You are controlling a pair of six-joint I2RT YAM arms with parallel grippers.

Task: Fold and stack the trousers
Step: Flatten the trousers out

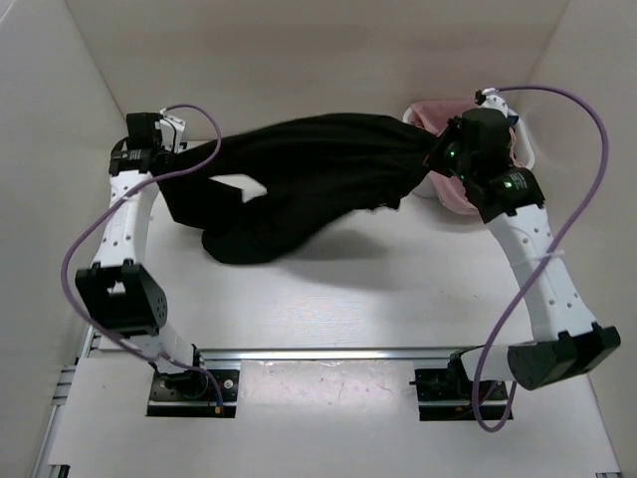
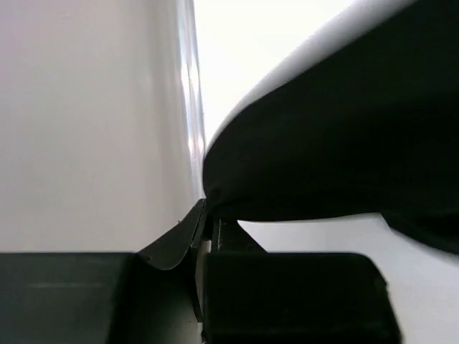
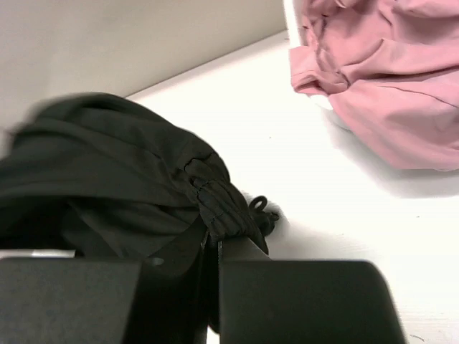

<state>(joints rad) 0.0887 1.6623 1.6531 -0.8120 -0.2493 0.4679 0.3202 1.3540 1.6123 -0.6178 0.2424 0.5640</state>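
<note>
The black trousers (image 1: 299,179) hang stretched between my two grippers above the table, with their lower part sagging onto it at the left. My left gripper (image 1: 182,151) is shut on the trousers' left end; in the left wrist view the black cloth (image 2: 337,136) runs out from the closed jaws. My right gripper (image 1: 436,151) is shut on the gathered waistband with its drawstring (image 3: 222,204) at the right end.
A pink garment (image 1: 450,124) lies in a white basket (image 1: 530,151) at the back right, just behind my right gripper; it also shows in the right wrist view (image 3: 380,72). White walls close in the table at the left, back and right.
</note>
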